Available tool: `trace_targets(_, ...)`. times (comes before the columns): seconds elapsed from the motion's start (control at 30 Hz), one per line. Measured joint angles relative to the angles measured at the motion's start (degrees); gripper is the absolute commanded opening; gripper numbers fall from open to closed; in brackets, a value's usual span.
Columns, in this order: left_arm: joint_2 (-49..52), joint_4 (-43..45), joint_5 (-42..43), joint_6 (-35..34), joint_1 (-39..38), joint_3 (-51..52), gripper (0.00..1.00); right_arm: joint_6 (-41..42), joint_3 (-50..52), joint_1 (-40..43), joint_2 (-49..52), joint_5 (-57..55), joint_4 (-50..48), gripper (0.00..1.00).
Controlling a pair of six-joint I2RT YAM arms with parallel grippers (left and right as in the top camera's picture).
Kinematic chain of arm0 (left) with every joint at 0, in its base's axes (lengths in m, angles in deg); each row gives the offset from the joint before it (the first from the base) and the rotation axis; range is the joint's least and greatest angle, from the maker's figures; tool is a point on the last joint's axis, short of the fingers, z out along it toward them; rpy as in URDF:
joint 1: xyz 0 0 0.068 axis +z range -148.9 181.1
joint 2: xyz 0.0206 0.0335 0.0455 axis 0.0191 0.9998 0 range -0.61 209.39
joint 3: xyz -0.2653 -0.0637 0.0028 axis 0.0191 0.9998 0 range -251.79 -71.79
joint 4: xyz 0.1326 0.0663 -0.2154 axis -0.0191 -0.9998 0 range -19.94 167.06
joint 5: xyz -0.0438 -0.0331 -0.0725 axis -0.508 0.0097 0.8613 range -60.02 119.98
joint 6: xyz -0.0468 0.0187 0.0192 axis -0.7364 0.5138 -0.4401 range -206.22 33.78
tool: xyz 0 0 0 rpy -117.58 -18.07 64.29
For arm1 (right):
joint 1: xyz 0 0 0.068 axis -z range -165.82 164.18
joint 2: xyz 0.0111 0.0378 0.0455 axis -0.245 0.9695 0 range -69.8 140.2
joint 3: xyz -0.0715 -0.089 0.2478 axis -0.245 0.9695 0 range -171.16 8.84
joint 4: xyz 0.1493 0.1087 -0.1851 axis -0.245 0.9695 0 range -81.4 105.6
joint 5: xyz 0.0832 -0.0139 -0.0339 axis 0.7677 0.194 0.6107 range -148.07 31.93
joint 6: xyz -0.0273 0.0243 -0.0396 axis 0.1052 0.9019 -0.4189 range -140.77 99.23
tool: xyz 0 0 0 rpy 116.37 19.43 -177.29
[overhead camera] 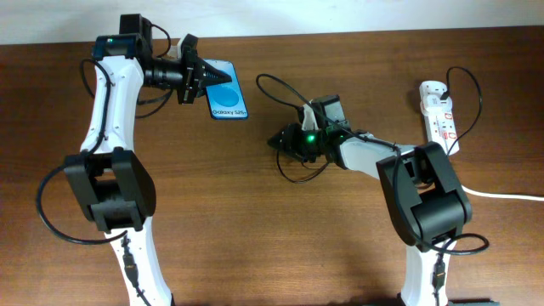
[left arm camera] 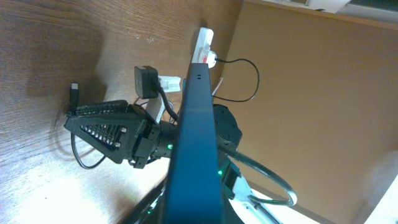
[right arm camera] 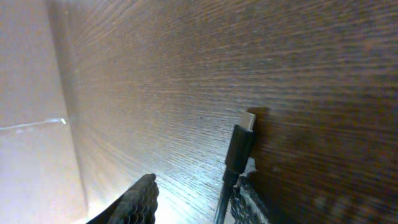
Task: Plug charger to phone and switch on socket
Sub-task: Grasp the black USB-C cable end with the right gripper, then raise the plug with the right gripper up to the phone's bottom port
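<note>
Left gripper (overhead camera: 218, 78) clamps the phone (overhead camera: 231, 104) between its jaws — right gripper (right arm camera: 199, 186) pinches the charger (right arm camera: 239, 146), its plug jutting just past the jaws.

The phone (overhead camera: 229, 102) is held up above the tabletop (overhead camera: 255, 242). The left gripper (overhead camera: 223, 76) comes in from the phone's left, over its far half. To the right of the phone and a little nearer the robot sits the right gripper (overhead camera: 277, 142), its tips turned toward the phone. The plug (right arm camera: 240, 144) of the charger (overhead camera: 285, 88) lies just ahead of the right fingers (right arm camera: 142, 198), on the side facing the phone. The charger's cable loops at that gripper's near side. Well apart, far to the phone's right, the socket (overhead camera: 439, 115) lies lengthwise. Its cord (overhead camera: 510, 195) runs on still farther right of the phone, nearer the robot.
</note>
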Motion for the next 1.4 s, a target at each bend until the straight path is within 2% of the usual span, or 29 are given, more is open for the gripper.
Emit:
trace_targets(0.17, 0.0, 0.0, 0.0, 0.0, 0.0, 0.0, 0.00, 0.7, 0.0, 0.0, 0.2, 0.5, -0.4, 0.42)
trace_targets(0.47, 0.0, 0.0, 0.0, 0.0, 0.0, 0.0, 0.00, 2.2, 0.0, 0.0, 1.0, 0.4, 0.2, 0.09)
trace_targets(0.53, 0.0, 0.0, 0.0, 0.0, 0.0, 0.0, 0.00, 2.2, 0.1, 0.0, 1.2, 0.3, 0.6, 0.04)
trace_targets(0.77, 0.0, 0.0, 0.0, 0.0, 0.0, 0.0, 0.00, 2.2, 0.1, 1.4, 1.2, 2.2, 1.0, 0.04)
trace_targets(0.93, 0.0, 0.0, 0.0, 0.0, 0.0, 0.0, 0.00, -1.4, 0.3, 4.4, 0.3, 5.5, 1.4, 0.04)
trace_targets(1.07, 0.0, 0.2, 0.1, 0.0, -0.3, 0.0, 0.00, -4.6, 0.6, 5.4, -6.4, 8.8, 3.6, 0.04)
trace_targets(1.13, 0.0, 1.8, 1.1, 0.1, -0.7, 0.0, 0.00, -7.3, 0.6, 5.6, -13.4, 11.0, 6.6, 0.04)
trace_targets(1.4, 0.0, 7.1, 8.8, 0.2, -1.4, 0.0, 0.00, -15.7, 0.6, 9.9, -38.1, 14.7, 24.5, 0.04)
